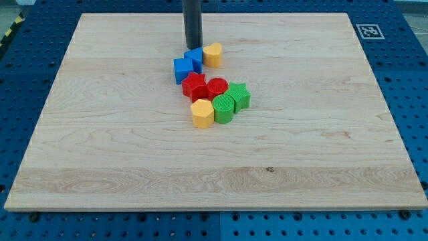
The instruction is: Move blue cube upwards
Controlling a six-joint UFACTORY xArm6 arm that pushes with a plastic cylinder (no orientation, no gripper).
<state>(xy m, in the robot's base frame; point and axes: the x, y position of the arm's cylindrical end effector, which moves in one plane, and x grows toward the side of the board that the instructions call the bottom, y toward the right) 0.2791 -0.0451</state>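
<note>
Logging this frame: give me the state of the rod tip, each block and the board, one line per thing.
my tip: down on the board, just above the blue blocks
blue cube: flat, beside the other blue block
second blue block: against my tip
upper yellow block: touching that blue block
red star: in the cluster
red cylinder: upright
green star: flat
green cylinder: upright
lower yellow block: at cluster's bottom
board: level

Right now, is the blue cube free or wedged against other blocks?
Wedged: the blue cube touches the other blue block and the red block. My tip sits above them.

red star block (194,86), green cylinder (224,108), yellow block (202,113)
</note>
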